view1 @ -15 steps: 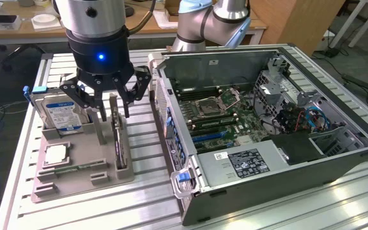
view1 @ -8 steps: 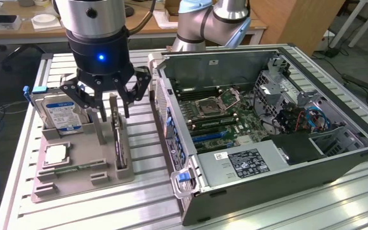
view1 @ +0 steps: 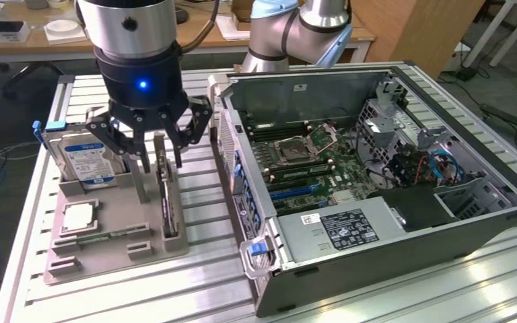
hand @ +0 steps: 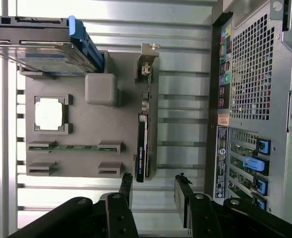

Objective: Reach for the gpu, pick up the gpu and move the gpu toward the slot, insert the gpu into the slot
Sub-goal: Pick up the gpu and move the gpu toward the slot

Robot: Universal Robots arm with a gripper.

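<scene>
We've got the black hand [view1: 158, 160] part open and empty, right above the thin dark gpu card [view1: 169, 202], standing on edge in the grey plastic tray [view1: 97, 252] on the table [view1: 204, 286].

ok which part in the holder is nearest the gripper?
The gpu, thin dark card on edge beside the case; gripper hangs over it, hard drive and processor chip farther.

No wording can be read: the blue-and-white label [view1: 88, 161] on the hard drive [view1: 65, 145] at the exterior frame's left, the white label [view1: 347, 229] on the power supply [view1: 317, 247] at lower centre, and green lettering along the gpu [hand: 142, 148] are all too small.
</scene>
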